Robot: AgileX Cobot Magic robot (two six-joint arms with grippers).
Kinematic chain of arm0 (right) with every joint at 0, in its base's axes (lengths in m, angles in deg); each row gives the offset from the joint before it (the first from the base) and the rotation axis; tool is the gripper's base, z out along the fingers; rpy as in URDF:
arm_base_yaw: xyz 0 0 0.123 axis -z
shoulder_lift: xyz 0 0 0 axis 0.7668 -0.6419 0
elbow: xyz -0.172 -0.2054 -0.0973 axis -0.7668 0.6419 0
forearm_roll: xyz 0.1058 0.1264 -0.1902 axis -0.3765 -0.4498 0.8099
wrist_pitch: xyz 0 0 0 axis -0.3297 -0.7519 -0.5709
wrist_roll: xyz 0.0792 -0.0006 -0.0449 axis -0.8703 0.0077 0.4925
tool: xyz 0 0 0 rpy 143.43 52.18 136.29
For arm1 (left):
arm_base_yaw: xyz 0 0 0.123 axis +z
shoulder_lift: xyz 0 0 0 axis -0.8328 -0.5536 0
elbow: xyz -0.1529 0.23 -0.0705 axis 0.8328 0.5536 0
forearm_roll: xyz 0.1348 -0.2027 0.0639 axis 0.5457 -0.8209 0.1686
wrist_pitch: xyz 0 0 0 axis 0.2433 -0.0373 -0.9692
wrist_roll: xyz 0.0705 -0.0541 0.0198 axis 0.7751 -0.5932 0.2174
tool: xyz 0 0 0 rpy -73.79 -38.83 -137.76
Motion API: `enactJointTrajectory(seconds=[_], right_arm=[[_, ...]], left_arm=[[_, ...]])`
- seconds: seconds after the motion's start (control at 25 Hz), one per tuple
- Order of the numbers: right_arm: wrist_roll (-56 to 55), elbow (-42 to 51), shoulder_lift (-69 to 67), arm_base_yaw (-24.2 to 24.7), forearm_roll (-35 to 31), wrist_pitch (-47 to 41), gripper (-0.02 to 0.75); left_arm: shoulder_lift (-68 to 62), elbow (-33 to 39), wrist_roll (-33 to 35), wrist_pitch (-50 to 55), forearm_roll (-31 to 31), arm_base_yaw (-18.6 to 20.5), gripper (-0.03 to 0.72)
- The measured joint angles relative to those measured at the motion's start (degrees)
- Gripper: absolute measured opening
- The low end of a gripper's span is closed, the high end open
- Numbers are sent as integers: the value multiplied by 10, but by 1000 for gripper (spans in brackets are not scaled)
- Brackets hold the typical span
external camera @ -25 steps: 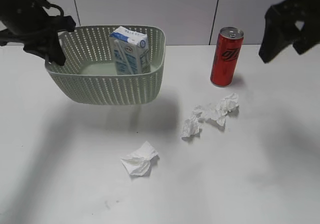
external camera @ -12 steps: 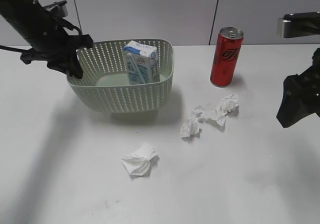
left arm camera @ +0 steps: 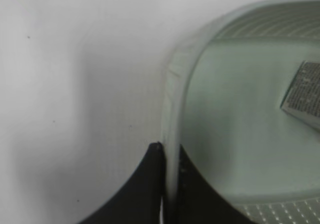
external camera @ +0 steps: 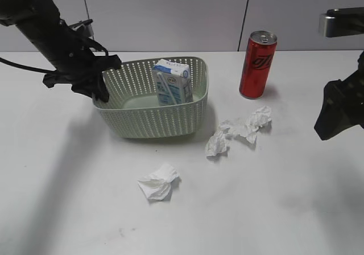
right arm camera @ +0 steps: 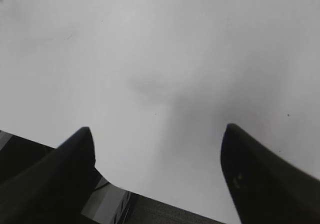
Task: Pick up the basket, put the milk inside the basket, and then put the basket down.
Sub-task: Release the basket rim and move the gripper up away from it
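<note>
Counting on table (external camera: 68,198): one basket (external camera: 153,118), one milk (external camera: 171,82), one can (external camera: 257,65), three crumpled tissues — one alone near front (external camera: 158,181), two touching beside can (external camera: 218,143) (external camera: 254,120). Basket: left of centre, long axis running left to right, opening upward, base seemingly on table with shadow tight beneath. Milk: upright inside basket, toward right end, slanted top above rim, long axis vertical, printed face toward camera; seen in left wrist view as printed corner at right edge (left arm camera: 303,95). Can: upright, right of basket, well apart from it. Left gripper (external camera: 96,87) (left arm camera: 169,159): narrow, fingers clamped on basket's left rim, one finger (left arm camera: 150,174) outside wall, other inside; basket wall (left arm camera: 172,104) between them. Right gripper (external camera: 339,110) (right arm camera: 157,149): wide apart, holding nothing, hanging over bare table at far right, clear of can and tissues; both fingers (right arm camera: 75,149) dark against white surface.
</note>
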Motion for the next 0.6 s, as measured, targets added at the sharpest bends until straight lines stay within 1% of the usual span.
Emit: enactJointTrajectory(seconds=[0.16,0.24,0.28,0.36,0.48,0.56,0.6], right_arm=[[0,0,0,0,-1,6,591],[0,0,0,0,-1,8,591],[0,0,0,0,-1,8,591],[0,0,0,0,-1,10,591],[0,0,0,0,-1,12,592],[0,0,0,0,-1,15,592],[0,0,0,0,-1,15,592]], left_arm=[[-4,-1,-1,-6,-8,0,-9],[-4,-1,-1,-7,-14,0,22],[-4,-1,-1,-8,-18,0,63],[-4,-1,-1,-10,-22,-2,181],[-3,-1,-2,-10,-19,-1,429],[2,-1,-2,-10,-14,-1,550],[7,-1,-2,-10,-10,-1,592]])
